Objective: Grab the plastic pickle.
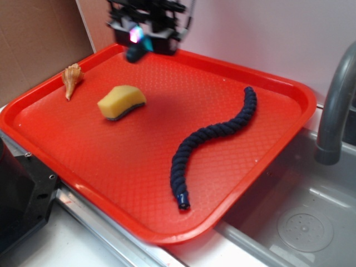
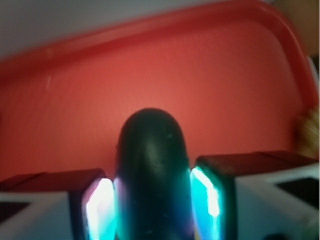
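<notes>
Red tray (image 1: pixel 111 167) with yellow sponge (image 1: pixel 121 102), blue rope (image 1: pixel 214 142), seashell (image 1: pixel 72 79).

A mock kitchen set up for robot work: a red textured plastic tray (image 1: pixel 100 161) lies over the edge of a grey metal sink basin (image 1: pixel 311 217) with a round drain, a curved grey faucet pipe (image 1: pixel 336 105) rises beside it, and plain brown cardboard (image 1: pixel 33 39) backs the scene

one red tray (image 1: pixel 67 161) is seen. counted on the tray: one yellow sponge (image 1: pixel 121 102), one dark blue rope (image 1: pixel 214 143), one seashell (image 1: pixel 72 78). above the tray's far edge, one plastic pickle (image 2: pixel 150 170) is counted in one gripper (image 2: pixel 152 200). beside the tray, one faucet (image 1: pixel 336 105) is counted.
</notes>
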{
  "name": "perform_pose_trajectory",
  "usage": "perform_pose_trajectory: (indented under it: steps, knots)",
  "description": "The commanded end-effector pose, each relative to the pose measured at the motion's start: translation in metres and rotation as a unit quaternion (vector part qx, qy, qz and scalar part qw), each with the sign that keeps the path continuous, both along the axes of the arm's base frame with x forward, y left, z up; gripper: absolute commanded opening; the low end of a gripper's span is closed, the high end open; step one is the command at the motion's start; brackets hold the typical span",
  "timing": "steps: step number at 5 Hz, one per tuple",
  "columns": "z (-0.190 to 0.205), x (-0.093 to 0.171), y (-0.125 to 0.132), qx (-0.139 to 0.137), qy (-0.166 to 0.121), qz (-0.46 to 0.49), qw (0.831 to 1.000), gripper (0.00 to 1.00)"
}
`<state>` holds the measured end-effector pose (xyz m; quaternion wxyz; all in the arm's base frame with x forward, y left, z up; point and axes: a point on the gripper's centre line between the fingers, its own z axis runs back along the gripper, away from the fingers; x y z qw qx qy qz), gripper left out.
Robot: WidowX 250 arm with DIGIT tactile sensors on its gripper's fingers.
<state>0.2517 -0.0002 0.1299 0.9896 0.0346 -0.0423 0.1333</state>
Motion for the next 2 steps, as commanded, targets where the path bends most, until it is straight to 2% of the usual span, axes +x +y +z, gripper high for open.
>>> perform_pose_trajectory:
  steps: [1, 2]
  knots:
    - [0.075, -0.053, 0.011, -0.042, -0.002, -0.065, 0.997, 0.00]
    - [0.073, -0.069, 0.008, -0.057, 0.004, -0.038, 0.998, 0.00]
